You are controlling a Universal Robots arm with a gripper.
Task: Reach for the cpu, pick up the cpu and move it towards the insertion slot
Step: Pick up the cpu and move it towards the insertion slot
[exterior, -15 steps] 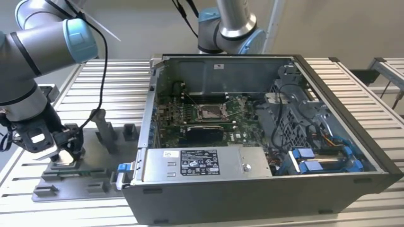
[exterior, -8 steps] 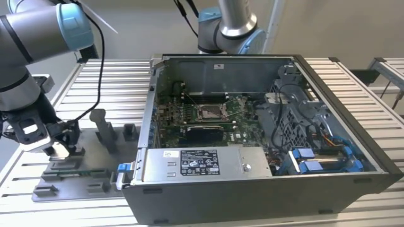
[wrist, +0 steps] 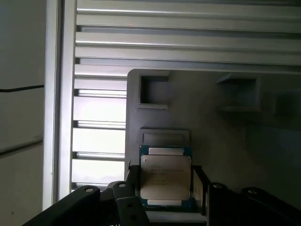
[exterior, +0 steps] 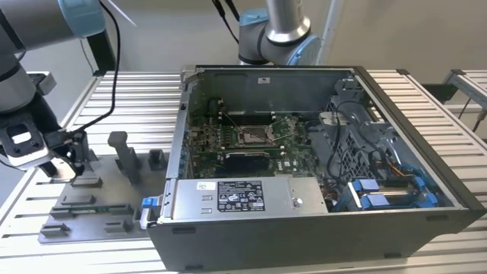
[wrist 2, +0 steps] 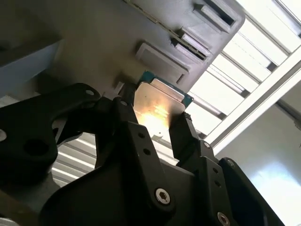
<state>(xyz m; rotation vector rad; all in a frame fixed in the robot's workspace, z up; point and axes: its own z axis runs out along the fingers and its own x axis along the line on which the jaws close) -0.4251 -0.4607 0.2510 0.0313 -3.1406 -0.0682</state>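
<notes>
Exterior view: my tool (exterior: 65, 165) is low over the grey tray (exterior: 114, 197), outside the case (exterior: 304, 240) on the exterior view's left. The slot (exterior: 255, 134) lies inside the case, well apart.

Second wrist view: fingers (wrist 2: 186, 136) pinching the cpu (wrist 2: 157, 106) by opposite edges.

First wrist view: cpu (wrist: 165, 176) between them, on the tray or just off it, can't tell.

That's a thin edge hold, so I'd say a tilt or a clip on the case wall could drop it.

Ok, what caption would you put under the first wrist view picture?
The gripper holds the cpu between its jaws at the grey tray on the slatted table.
</notes>
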